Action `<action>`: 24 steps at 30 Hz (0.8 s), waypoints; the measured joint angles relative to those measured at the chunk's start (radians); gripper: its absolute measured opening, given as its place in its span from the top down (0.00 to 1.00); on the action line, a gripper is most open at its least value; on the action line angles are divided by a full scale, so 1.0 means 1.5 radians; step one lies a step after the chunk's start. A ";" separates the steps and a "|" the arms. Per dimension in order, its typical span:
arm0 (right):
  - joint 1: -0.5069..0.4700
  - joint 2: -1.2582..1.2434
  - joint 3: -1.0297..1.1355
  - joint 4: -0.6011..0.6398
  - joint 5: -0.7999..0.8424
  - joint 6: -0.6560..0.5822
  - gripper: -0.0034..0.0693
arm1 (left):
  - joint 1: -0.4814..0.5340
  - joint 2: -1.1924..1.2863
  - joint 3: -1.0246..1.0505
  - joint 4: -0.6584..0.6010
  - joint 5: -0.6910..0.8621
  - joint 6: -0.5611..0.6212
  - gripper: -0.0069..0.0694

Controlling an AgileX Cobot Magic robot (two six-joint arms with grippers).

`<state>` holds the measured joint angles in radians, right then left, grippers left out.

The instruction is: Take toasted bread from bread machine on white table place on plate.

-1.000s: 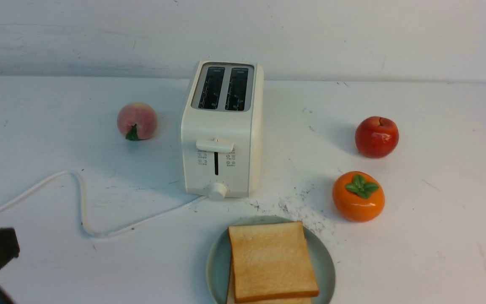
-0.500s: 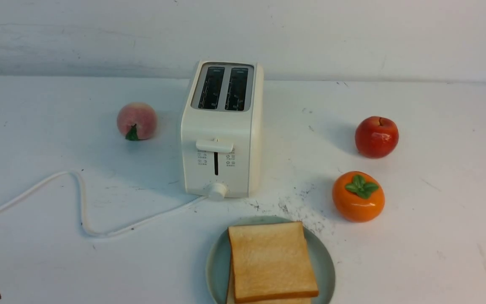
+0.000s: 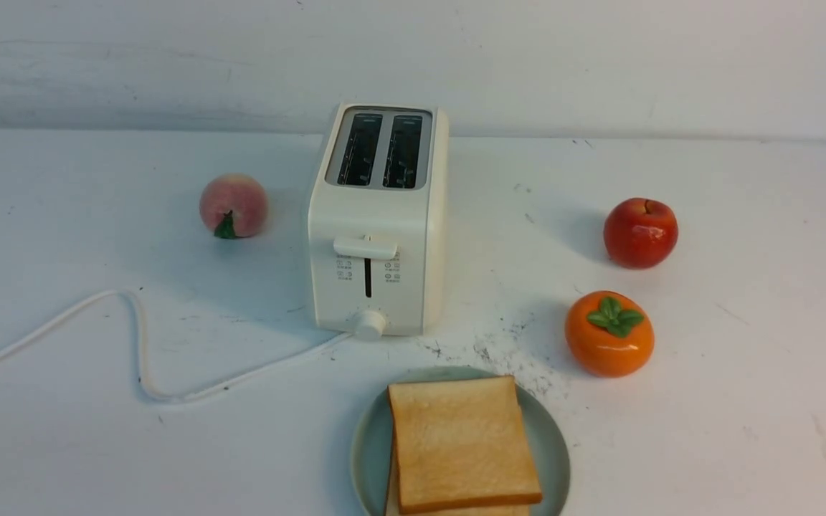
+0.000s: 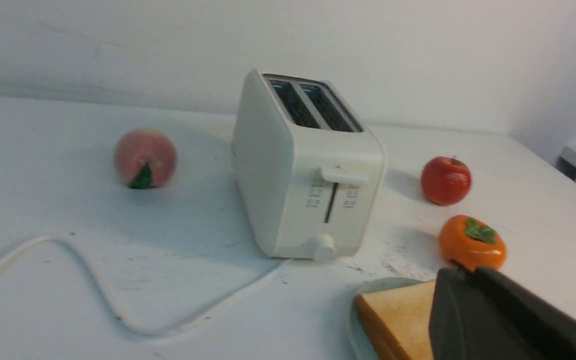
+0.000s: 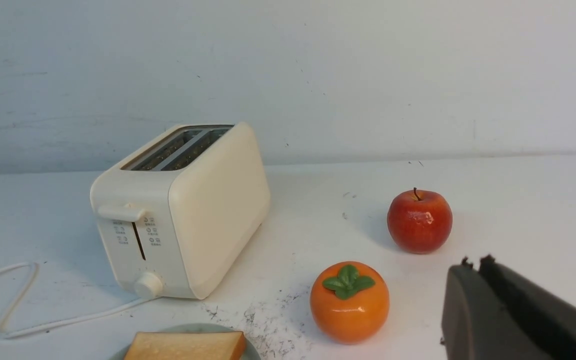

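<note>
The toasted bread [image 3: 462,443] lies as two stacked slices on the mint-green plate [image 3: 370,459] at the front of the white table [image 3: 743,322]. The cream bread machine [image 3: 377,229] stands behind it, both slots dark with no bread showing. In the left wrist view my left gripper [image 4: 463,272] is shut with nothing in it, in front of the bread [image 4: 398,315] and plate [image 4: 368,295]. Over bare table near the persimmon in the right wrist view, my right gripper [image 5: 473,262] is shut and holds nothing. Neither gripper shows in the front view.
A peach [image 3: 233,205] sits left of the bread machine. A red apple [image 3: 640,232] and an orange persimmon [image 3: 609,333] sit to the right. The white cord [image 3: 140,358] loops across the left front. A wall runs along the table's back edge.
The left gripper, seen at the lower left edge of the front view a second ago, has drawn back out of that view. Bread, plate and bread machine have not moved.
</note>
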<state>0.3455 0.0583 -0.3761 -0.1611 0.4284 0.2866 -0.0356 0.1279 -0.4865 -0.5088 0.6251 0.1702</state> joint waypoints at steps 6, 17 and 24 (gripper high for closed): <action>0.000 0.000 0.000 0.000 0.000 0.000 0.92 | 0.000 -0.047 0.100 0.208 -0.072 -0.158 0.91; 0.000 0.000 0.000 -0.001 0.002 0.000 0.89 | 0.000 -0.092 0.339 0.322 -0.160 -0.269 0.90; 0.000 0.000 0.000 -0.001 0.003 0.000 0.88 | 0.000 -0.093 0.343 0.319 -0.160 -0.274 0.89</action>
<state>0.3455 0.0583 -0.3761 -0.1619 0.4334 0.2866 -0.0356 -0.0110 0.0280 -0.0304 0.3852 -0.2408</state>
